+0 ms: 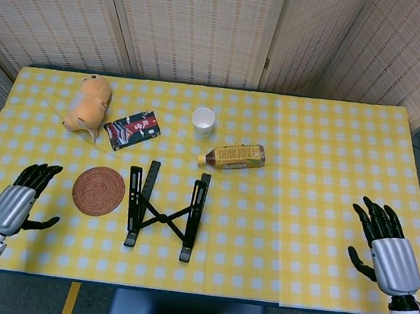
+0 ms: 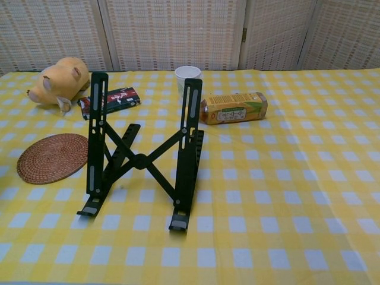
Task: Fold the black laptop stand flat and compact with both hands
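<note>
**Reaching in for the open stand**

We are looking down on the surface (image 1: 330,179), draped in a yellow checked cloth and carrying everything in play. Near its middle the black laptop stand (image 1: 165,210) is standing fully spread: two slotted rails propped up at a slope, joined by a crossed brace, with its feet towards us. Nothing is touching it, so we are judging the fold as not yet begun.

Our left hand (image 1: 16,204) is hovering over the near left edge, holding nothing, its fingers spread wide. Our right hand (image 1: 384,246) is hovering at the near right edge, likewise spread wide and holding nothing, and well apart from the stand. Neither hand is showing in the chest view.

To do this reach well, we are thinking each hand should be arriving at its own rail from the outside, so that both are pressing inward together and the brace is closing evenly. The woven coaster (image 1: 98,190) is lying just beside the left rail, so the left hand should be passing over it rather than dragging across it.

Farther back, the plush toy (image 1: 89,102), the tea bottle (image 1: 233,156) on its side, the dark packet (image 1: 132,129) and the paper cup (image 1: 203,119) are lying clear of both paths
</note>
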You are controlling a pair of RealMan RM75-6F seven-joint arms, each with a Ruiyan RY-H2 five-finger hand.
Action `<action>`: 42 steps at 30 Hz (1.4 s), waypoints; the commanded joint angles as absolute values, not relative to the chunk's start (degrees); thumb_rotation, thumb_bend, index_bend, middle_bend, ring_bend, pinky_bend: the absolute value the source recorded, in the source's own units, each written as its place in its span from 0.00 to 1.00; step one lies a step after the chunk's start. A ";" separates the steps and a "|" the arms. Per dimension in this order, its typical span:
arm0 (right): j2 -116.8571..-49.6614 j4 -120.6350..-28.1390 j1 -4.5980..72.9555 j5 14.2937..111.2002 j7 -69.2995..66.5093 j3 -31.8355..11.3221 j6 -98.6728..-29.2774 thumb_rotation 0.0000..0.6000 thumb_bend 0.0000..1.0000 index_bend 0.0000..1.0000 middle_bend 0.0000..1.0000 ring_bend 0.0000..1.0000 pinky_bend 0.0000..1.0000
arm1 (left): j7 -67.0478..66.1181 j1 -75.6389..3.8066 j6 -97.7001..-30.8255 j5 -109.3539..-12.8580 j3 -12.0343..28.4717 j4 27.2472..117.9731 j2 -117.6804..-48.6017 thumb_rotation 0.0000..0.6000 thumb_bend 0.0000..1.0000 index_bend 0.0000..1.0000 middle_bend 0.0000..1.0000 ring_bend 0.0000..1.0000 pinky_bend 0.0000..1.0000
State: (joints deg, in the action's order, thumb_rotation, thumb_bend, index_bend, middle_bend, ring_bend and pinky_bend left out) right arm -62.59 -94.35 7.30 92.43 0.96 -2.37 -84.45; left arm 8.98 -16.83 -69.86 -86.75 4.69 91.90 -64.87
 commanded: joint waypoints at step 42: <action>-64.84 -95.70 13.87 92.83 -9.13 -0.48 -72.98 1.00 0.39 0.00 0.02 0.07 0.00 | 88.39 -40.28 -59.57 -100.34 -2.30 72.65 -78.04 1.00 0.22 0.34 0.43 0.42 0.33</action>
